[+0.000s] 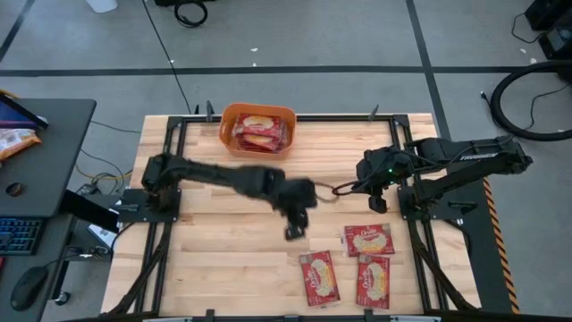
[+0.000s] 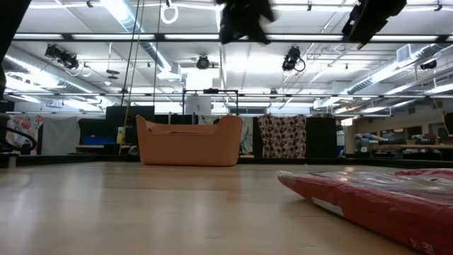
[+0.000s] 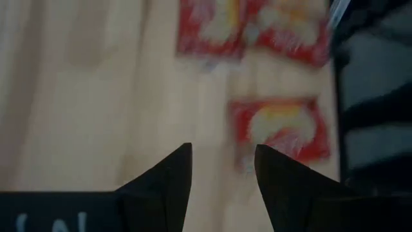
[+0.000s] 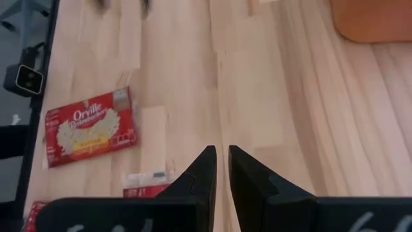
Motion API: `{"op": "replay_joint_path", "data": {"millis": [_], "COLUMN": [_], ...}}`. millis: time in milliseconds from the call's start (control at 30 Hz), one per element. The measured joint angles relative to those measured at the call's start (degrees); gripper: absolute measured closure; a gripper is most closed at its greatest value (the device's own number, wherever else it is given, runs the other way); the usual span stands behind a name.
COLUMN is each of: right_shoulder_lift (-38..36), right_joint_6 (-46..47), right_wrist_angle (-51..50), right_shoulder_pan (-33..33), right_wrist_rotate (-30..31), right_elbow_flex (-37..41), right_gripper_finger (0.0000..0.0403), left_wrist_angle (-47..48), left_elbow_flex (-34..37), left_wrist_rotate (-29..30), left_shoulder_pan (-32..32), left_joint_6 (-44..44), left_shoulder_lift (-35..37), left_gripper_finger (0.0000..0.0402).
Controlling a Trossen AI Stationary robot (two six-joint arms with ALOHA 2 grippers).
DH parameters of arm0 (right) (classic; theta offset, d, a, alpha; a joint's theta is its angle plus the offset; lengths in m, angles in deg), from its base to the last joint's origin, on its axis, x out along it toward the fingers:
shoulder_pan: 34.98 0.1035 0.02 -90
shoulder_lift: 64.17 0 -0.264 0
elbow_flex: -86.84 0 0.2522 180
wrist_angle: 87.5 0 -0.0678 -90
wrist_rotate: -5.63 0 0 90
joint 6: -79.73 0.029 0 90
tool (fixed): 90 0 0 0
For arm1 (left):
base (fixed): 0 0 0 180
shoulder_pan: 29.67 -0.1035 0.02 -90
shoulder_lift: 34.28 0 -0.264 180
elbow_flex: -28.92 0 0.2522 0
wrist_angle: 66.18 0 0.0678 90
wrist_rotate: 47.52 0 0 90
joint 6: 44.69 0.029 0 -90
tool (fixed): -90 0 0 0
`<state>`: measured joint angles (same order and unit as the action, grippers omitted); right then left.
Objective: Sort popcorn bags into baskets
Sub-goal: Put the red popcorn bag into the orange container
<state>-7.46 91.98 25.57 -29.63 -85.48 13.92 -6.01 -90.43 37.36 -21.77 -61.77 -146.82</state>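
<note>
The left arm stretches across the table (image 1: 214, 259) toward 3 o'clock, its left tool (image 1: 295, 224) parted and empty above bare wood. 3 popcorn bags (image 1: 319, 276) lie at 5 o'clock; the basket (image 1: 225, 125) at 12 holds more. The right tool (image 1: 375, 207) hovers nearly closed, empty

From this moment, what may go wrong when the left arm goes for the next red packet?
1. The three popcorn bags on the table lie close together, so the open left gripper may push a neighbour while grasping one.
2. The bags lie flat on the wood, so the fingers may slide over one without catching it.
3. The orange basket already holds bags; another may land on its rim.
</note>
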Motion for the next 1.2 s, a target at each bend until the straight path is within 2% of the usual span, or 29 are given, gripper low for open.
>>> {"op": "replay_joint_path", "data": {"millis": [100,400,667,800,1033,1200], "right_shoulder_lift": [-0.5,-1.7,-1.7,-1.7,-1.7,-1.7], "right_joint_6": [0.1,1.7,1.7,2.2,3.2,3.2], "right_wrist_angle": [0.0,-0.5,-0.2,-0.1,0.8,0.8], "right_shoulder_pan": [0.4,0.5,0.5,0.5,0.6,0.6], "right_wrist_rotate": [0.0,1.4,1.4,1.4,1.1,1.1], "right_elbow_flex": [0.0,0.0,0.0,0.0,0.0,0.0], "right_gripper_finger": [0.0356,0.0356,0.0356,0.0356,0.0356,0.0356], "left_wrist_angle": [-4.8,-16.7,-18.0,-15.6,-0.5,11.7], "left_elbow_flex": [0.1,0.1,0.1,0.0,0.0,0.1], "left_wrist_rotate": [2.3,1.9,1.7,4.2,15.2,20.5], "left_shoulder_pan": [4.0,12.0,13.8,13.3,10.6,7.9], "left_joint_6": [-5.6,-20.7,-26.5,-28.3,-35.2,-42.1], "left_shoulder_lift": [-2.1,-12.3,-18.8,-20.4,-19.9,-18.9], "left_gripper_finger": [0.023,0.023,0.023,0.023,0.023,0.023]}}
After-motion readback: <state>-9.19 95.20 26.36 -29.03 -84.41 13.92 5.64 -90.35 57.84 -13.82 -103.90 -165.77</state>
